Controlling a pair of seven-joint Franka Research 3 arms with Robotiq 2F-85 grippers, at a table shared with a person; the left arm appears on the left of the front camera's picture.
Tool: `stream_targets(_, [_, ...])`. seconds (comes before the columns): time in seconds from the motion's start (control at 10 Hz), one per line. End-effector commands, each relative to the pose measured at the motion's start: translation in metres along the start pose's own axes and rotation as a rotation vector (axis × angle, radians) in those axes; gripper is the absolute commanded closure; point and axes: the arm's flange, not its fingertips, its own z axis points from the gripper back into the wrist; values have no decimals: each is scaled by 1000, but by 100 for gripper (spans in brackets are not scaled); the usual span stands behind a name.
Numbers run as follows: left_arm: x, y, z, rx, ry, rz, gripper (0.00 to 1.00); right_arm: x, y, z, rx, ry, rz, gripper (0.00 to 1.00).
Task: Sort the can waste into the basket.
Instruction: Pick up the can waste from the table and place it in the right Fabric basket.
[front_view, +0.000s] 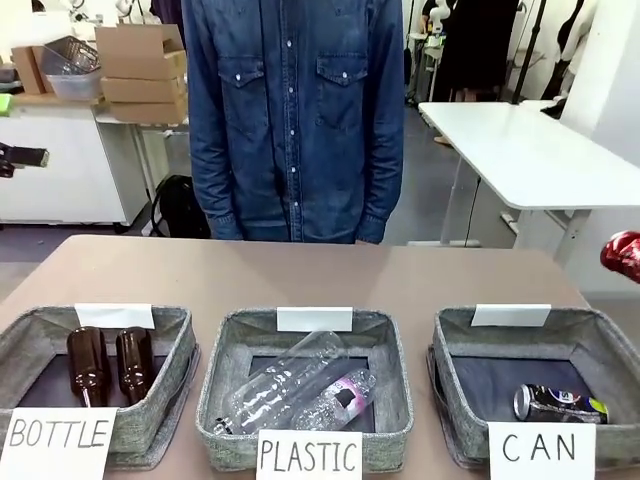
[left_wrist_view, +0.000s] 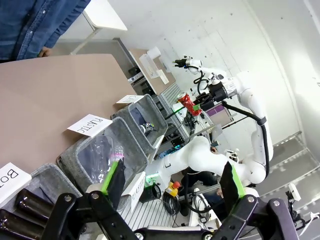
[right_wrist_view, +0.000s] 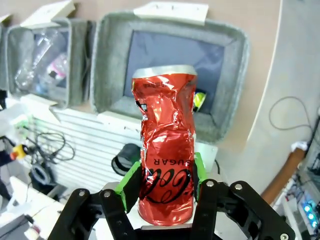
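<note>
R gripper (right_wrist_view: 164, 187) clamps dented red can (right_wrist_view: 166, 145) above CAN basket (right_wrist_view: 107, 60). Front cam: dark can (front_view: 560, 403) lies in basket at 4 o'clock. L gripper (left_wrist_view: 172, 185) jaws wide, nothing held.

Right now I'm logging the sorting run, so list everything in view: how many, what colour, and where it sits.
Grey fabric baskets: three, in a row at the table's near edge, carded BOTTLE, PLASTIC, CAN.
Brown glass bottles: two, lying side by side in the BOTTLE basket.
Clear plastic bottles: two, lying in the PLASTIC basket.
Dark can: one, blue-black with silver ends, lying on the CAN basket's floor.
Red can: one, shiny and crumpled, held in the air above the CAN basket's outer edge.
Table: one, brown.
Person: one, denim shirt, standing at the far side.
Left gripper: open, holding nothing.
Right gripper: shut on the red can.
</note>
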Motion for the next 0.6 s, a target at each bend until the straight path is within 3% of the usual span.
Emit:
stream_targets(0.0, [-1,-2,2,-2,8,3,0,7,-7,-1,-14,38,1,100])
stream_targets(0.2, [-1,-2,2,-2,8,3,0,14,-14,-16,-48,178,-72,100])
stream_targets(0.5, [-1,-2,2,-2,8,3,0,23,-16,-24,-37,185,-68,100])
